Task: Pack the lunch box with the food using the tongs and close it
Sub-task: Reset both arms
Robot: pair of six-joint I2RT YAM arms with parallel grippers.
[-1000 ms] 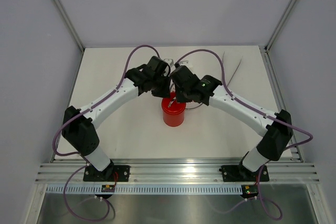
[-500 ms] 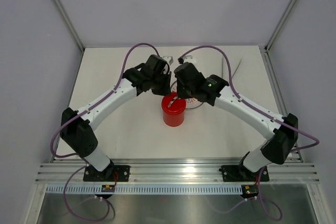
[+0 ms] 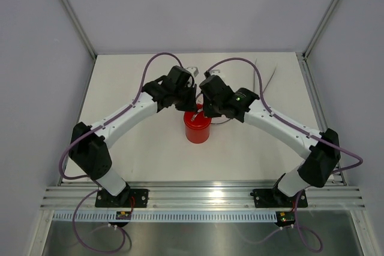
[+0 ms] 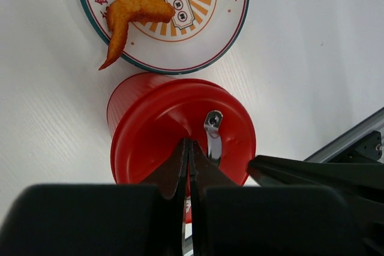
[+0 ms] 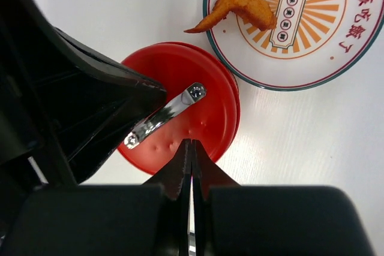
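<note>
I see: bright red plastic lunch box (image 3: 197, 130) upright mid-worktop, lid (image 5: 207, 121) on; orange-brown fried wing (image 4: 135, 10) just beyond; slim grey metal tongs (image 3: 272, 75) near far-right corner.

The plate (image 4: 219, 28) is cut off by the top edge in the left wrist view, and by the top and right edges in the right wrist view. From above, the left arm (image 3: 129, 112) and right arm (image 3: 270, 118) cover most of the plate and the top of the lunch box (image 3: 198, 132). The tongs (image 3: 264, 80) are too thin to make out. The lid (image 5: 201, 118) hides the box's inside.
</note>
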